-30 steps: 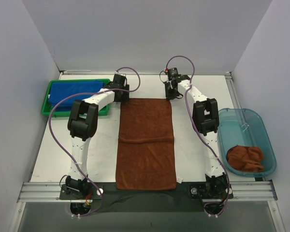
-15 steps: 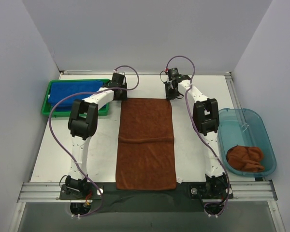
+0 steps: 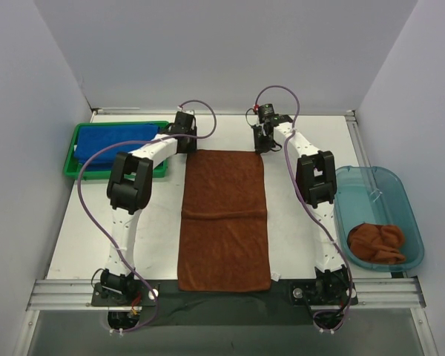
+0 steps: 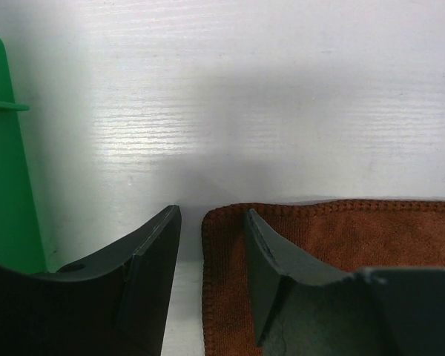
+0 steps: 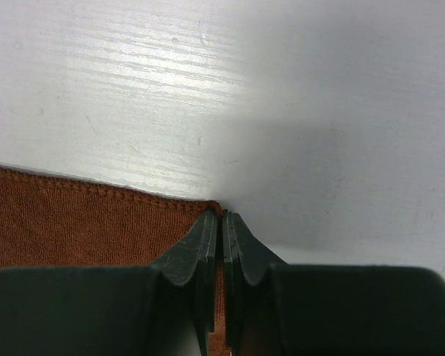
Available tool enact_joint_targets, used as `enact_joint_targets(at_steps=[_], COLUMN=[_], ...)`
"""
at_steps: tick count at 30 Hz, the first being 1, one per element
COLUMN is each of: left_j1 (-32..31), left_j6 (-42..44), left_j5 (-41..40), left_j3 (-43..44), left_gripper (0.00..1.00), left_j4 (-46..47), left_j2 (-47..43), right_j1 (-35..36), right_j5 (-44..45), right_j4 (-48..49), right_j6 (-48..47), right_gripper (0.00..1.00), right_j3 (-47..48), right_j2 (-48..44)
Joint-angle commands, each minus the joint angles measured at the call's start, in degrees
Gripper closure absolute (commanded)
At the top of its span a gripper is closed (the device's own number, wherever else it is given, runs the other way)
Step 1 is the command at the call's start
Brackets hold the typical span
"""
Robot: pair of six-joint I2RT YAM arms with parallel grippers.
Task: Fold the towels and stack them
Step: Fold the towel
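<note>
A rust-brown towel (image 3: 224,222) lies flat and lengthwise in the middle of the table, with a crease across its middle. My left gripper (image 3: 187,147) is at its far left corner. In the left wrist view the gripper (image 4: 211,216) is open, with one finger on the bare table and the other over the towel's corner (image 4: 341,231). My right gripper (image 3: 262,147) is at the far right corner. In the right wrist view it (image 5: 223,219) is shut on the towel's corner edge (image 5: 74,222). Folded royal blue towels (image 3: 111,141) lie in the green tray (image 3: 70,162).
The green tray stands at the far left, and its wall (image 4: 7,185) is close beside my left finger. A translucent teal bin (image 3: 400,194) at the right holds a crumpled rust-brown cloth (image 3: 376,243). The towel's near edge reaches the table's front rail.
My left arm has shifted slightly to the right, toward the towel's far left corner. The right arm and the towel have not moved.
</note>
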Motion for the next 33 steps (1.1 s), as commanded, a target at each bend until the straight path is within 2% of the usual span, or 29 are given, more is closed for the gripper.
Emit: enact_joint_targets(at_steps=[1,6,9,11,14,17,21,25,33], left_j1=[-0.97,-1.32,-1.32,-1.32,-1.32,-1.32,-1.15,-0.8,0.87], left_j6=[-0.16,0.01,0.01,-0.07,0.54,1.16,2.21,3.27,5.46], left_j5=[2.02,0.71,0.53,0.53,0.53,0.44,0.71,0.53,0.0], left_j3=[-3.11,-3.38,-1.8,-1.71,-1.09,0.14,1.98,5.14,18.67], left_gripper=[0.5,0.56,0.66,0.78,0.91,1.0,1.0,1.0,1.0], left_j4=[-6.35,-7.41,-8.9,-9.08,-9.08,-9.52,-9.6,-9.69,-9.78], left_j2=[3.24,2.97,3.68,3.94,4.21,4.12,3.07,1.31,2.18], right_j1=[-0.47,-0.38,-0.38,-0.47,-0.64,-0.99,-1.26,-1.7,-3.19], right_j5=[-0.02,0.07,0.07,-0.1,-0.37,-0.72,0.85,1.04,3.06], right_j4=[-6.02,-6.02,-5.93,-5.93,-5.93,-5.76,-3.13,4.07,14.1], right_j6=[-0.76,-0.67,-0.67,-0.67,-0.58,-0.58,-1.19,-1.54,-3.3], right_gripper=[1.0,1.0,1.0,1.0,1.0,1.0,1.0,1.0,1.0], right_j3=[-1.02,-1.02,-1.1,-1.11,-1.19,-1.11,-3.37,-8.3,-7.44], right_j2=[1.59,1.59,1.51,1.51,1.51,1.33,-1.47,-6.66,-10.8])
